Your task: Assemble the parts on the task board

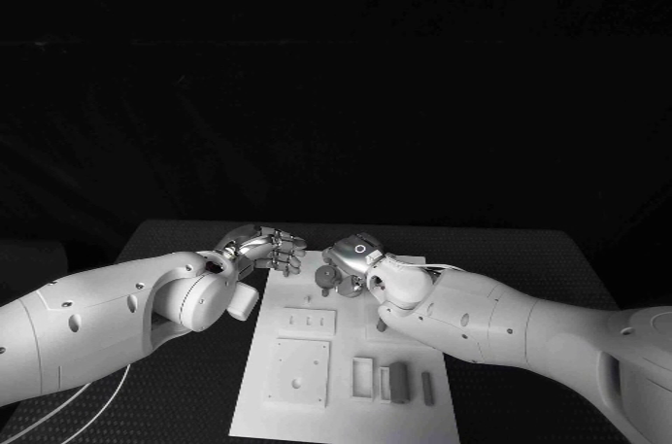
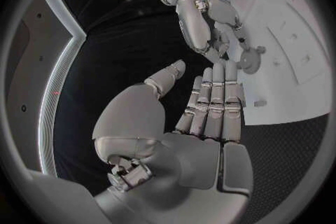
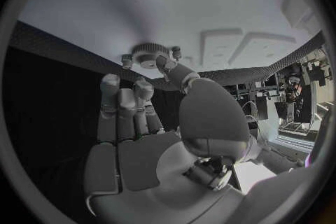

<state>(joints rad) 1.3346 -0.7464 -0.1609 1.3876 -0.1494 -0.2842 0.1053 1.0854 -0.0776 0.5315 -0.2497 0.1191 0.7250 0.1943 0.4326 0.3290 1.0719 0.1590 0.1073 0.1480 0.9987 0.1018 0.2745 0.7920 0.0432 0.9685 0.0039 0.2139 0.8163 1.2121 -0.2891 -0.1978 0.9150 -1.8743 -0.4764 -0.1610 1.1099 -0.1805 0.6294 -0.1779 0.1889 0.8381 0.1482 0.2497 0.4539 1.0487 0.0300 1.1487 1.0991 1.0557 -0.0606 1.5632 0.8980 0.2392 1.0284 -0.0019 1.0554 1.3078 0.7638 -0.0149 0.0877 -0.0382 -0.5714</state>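
A small toothed gear [image 1: 341,277], round and ridged at its rim, sits at the far end of the white board [image 1: 316,410], with smaller round pieces [image 3: 126,59] just beside it. The gear lies flat, its axis upright from the board. My right robot hand [image 1: 358,257] is at the gear: its thumb tip [image 3: 165,63] touches the gear's toothed rim, while its other fingers [image 3: 126,106] are bent and close together, apart from the gear. I cannot tell whether this counts as a grip.

The board is a smooth, matte rectangle, its long axis running away from me. Nearer me it carries flat square plates [image 1: 301,371] with small holes and narrow upright blocks [image 1: 396,381].

My left robot hand [image 1: 262,249] hovers at the board's far left corner, holding nothing, with its fingers [image 2: 215,102] straight, side by side, and its thumb set apart.

The black counter [image 1: 554,259] has a fine woven texture.
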